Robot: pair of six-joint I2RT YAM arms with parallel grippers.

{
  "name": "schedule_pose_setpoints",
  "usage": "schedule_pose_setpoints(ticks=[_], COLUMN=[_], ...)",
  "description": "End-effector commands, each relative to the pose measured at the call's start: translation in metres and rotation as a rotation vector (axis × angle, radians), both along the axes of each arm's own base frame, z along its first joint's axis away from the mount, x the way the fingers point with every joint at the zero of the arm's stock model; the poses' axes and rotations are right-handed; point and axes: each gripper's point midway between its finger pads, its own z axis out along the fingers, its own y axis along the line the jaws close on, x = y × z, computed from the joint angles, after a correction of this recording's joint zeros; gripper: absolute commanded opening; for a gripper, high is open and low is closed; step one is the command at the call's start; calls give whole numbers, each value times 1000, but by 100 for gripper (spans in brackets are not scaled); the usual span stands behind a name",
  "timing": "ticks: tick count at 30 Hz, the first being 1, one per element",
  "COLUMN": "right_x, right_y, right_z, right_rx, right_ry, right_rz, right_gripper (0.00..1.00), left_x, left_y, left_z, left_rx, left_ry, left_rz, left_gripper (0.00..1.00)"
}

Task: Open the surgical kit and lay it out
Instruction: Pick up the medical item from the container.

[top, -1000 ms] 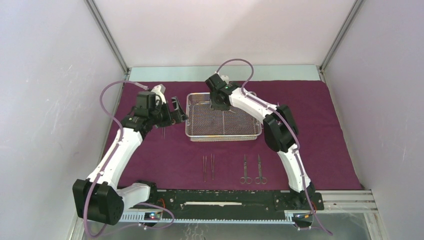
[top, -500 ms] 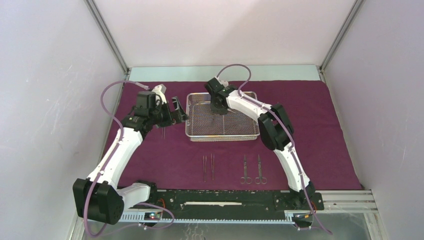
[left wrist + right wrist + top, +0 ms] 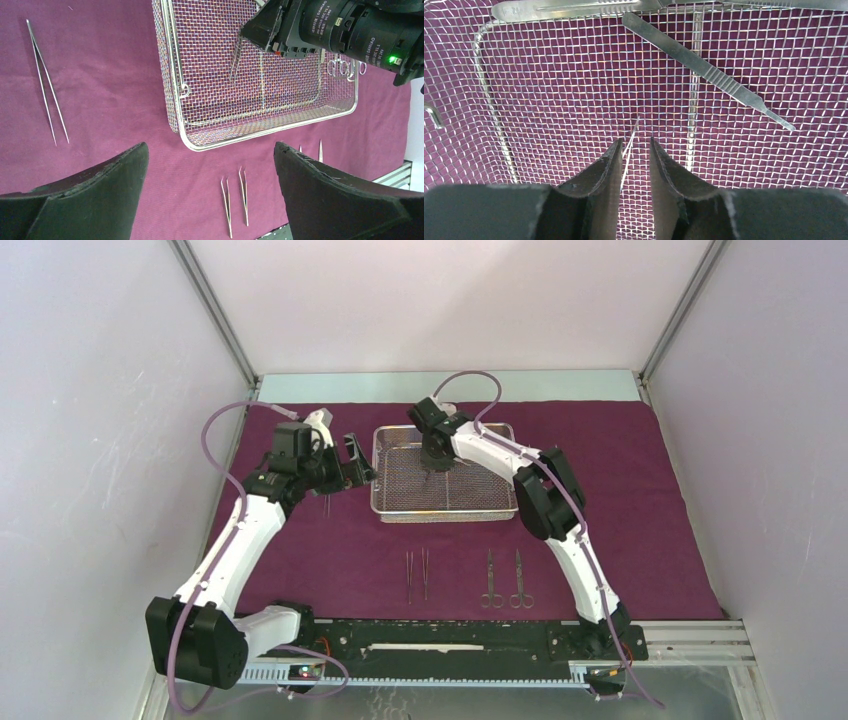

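Right jaws over mesh tray (image 3: 400,504) floor, apart from rims; slim instrument (image 3: 634,134) between.

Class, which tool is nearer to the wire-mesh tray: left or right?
Right. The right tool is down inside the wire-mesh tray; the left tool hovers outside, beyond its left rim.

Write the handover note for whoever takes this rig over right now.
Left gripper open, empty, over the cloth beside the mesh tray.
Right gripper in the tray, jaws narrow around a slim instrument, not yet clamped.
Done: cloth spread; two tweezers and two scissors laid at the near edge, another tweezers left of the tray.
Left: lift out that instrument and the scalpel handle.
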Motion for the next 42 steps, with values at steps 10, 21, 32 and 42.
schedule_pose_setpoints(ticks=[10, 21, 32, 42], right_x=[8, 17, 24, 21], right_y=[13, 9, 7, 10], right_z=[7, 32, 81, 112], right_rx=[61, 99, 116, 135], right_ry=[-18, -53, -151, -212], right_rz=[-9, 3, 53, 139], right_gripper=[17, 4, 0, 0], left_x=[-1, -1, -1, -1], left_y=[-3, -3, -3, -3], left_z=[-8, -8, -8, -9], left_rx=[-15, -16, -18, -18], left_ry=[6, 6, 8, 11], left_rz=[-11, -11, -11, -13], left_gripper=[100, 100, 100, 100])
